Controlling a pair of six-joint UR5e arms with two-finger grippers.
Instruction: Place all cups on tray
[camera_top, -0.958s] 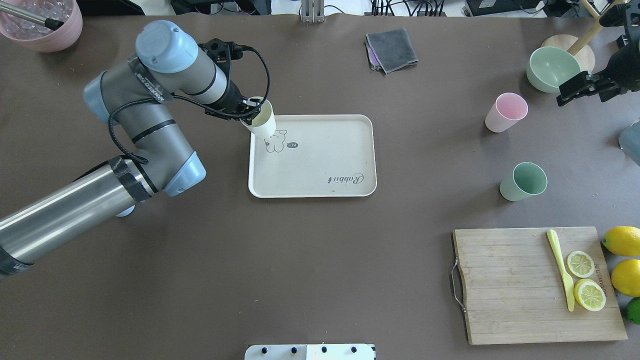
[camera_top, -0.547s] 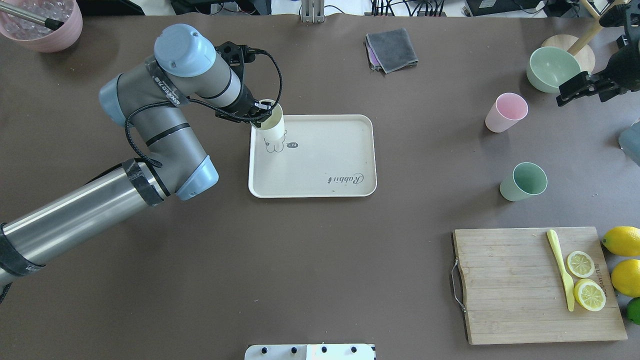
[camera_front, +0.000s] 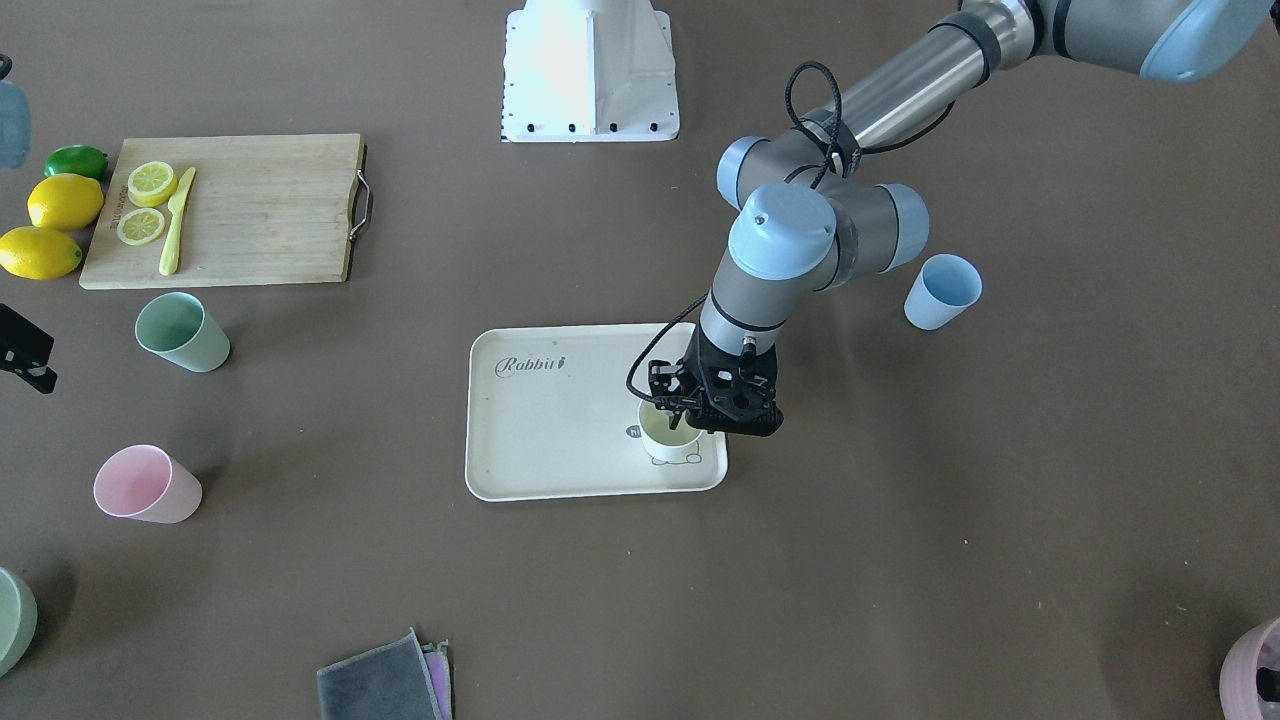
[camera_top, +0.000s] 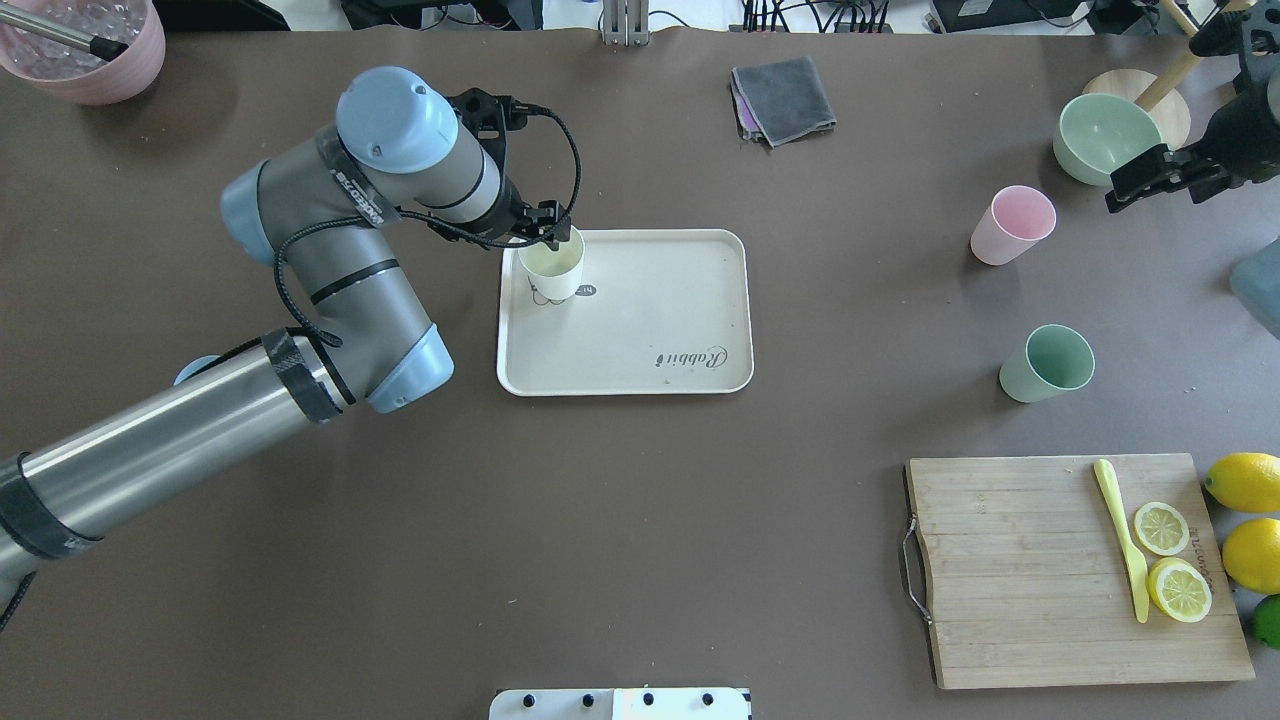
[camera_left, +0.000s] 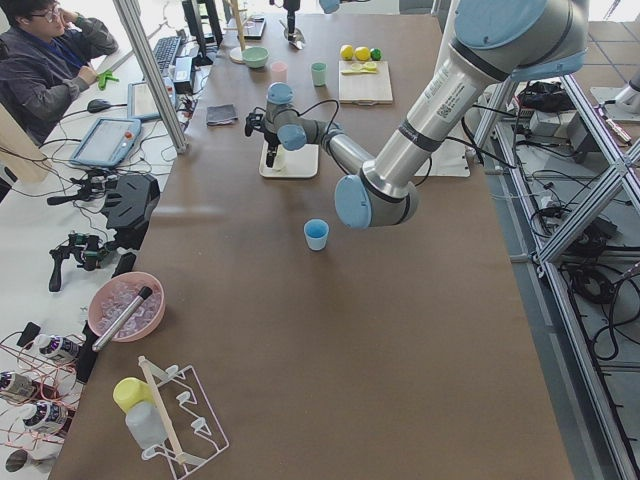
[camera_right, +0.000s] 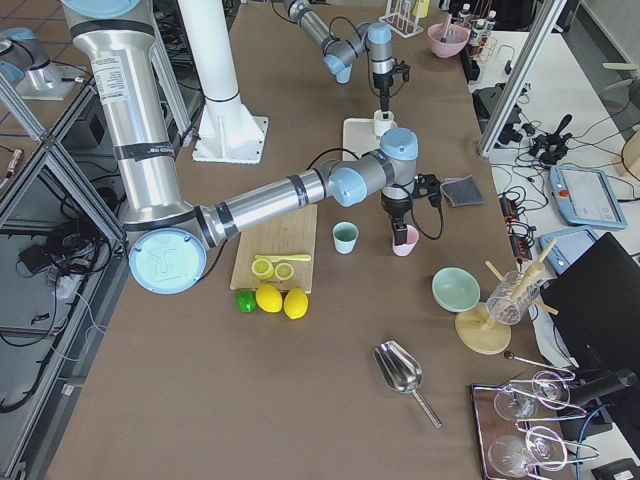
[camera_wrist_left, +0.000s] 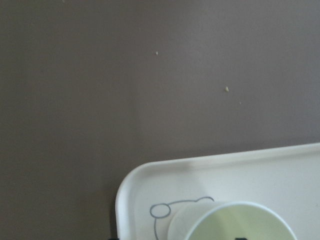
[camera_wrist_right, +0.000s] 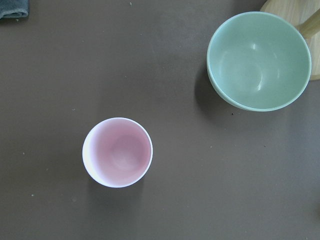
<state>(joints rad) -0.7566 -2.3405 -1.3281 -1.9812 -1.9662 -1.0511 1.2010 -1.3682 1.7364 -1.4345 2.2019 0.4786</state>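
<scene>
A: The left claw (camera_top: 553, 237), what is it doing?

B: It is opening to let go of the cream-yellow cup's rim, with one finger inside and the other outside. The cup is upright over the corner of the tray (camera_top: 640, 340) where the small bunny is drawn. Its bottom rests on the tray.

A: And the right claw (camera_top: 1122, 190)?

B: It hangs above the table near the pink cup (camera_top: 1012, 225) and the green bowl (camera_top: 1105, 135), and it touches nothing. Its fingers are spread.

A: Where are the other cups?

B: All three stand upright on the table, off the tray. The pink cup and the green cup (camera_top: 1046, 363) are well apart from the tray, on the robot's right. The green one is between the pink cup and the cutting board (camera_top: 1070, 570). The blue cup (camera_front: 942, 291) stands on the robot's left, beside the left arm.
</scene>
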